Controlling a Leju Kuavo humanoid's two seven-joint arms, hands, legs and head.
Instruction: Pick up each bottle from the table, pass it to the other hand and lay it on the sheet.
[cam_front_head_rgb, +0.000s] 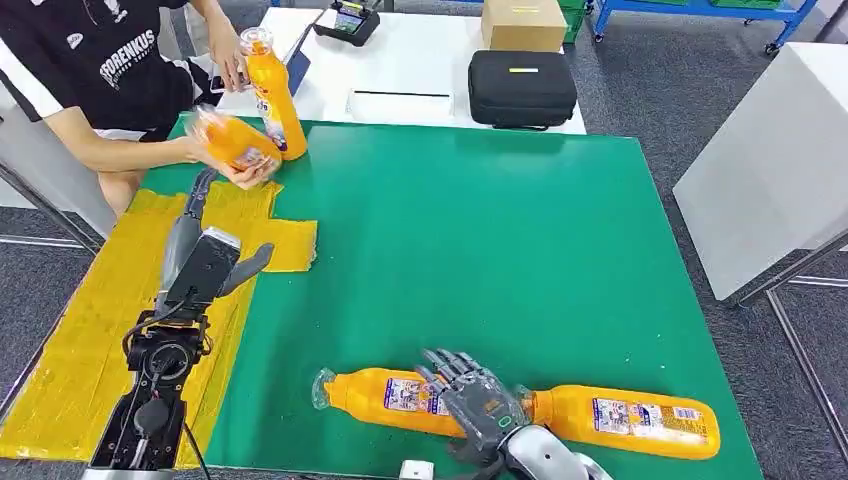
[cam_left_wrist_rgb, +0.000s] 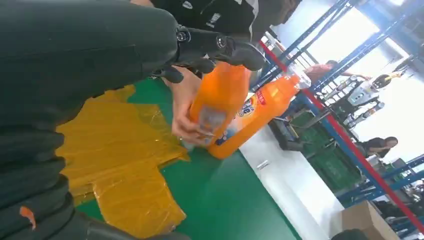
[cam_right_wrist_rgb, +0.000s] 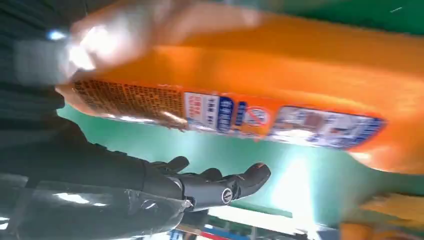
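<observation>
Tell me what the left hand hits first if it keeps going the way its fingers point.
Probably the tilted orange bottle in the person's hand, just beyond the left hand fingertips; depth is hard to judge.

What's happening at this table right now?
The right hand is spread over the near-left orange bottle, lying on the green table end to end with another bottle. The left hand hovers open over the yellow sheet. At the far corner, a person holds two more orange bottles.
</observation>
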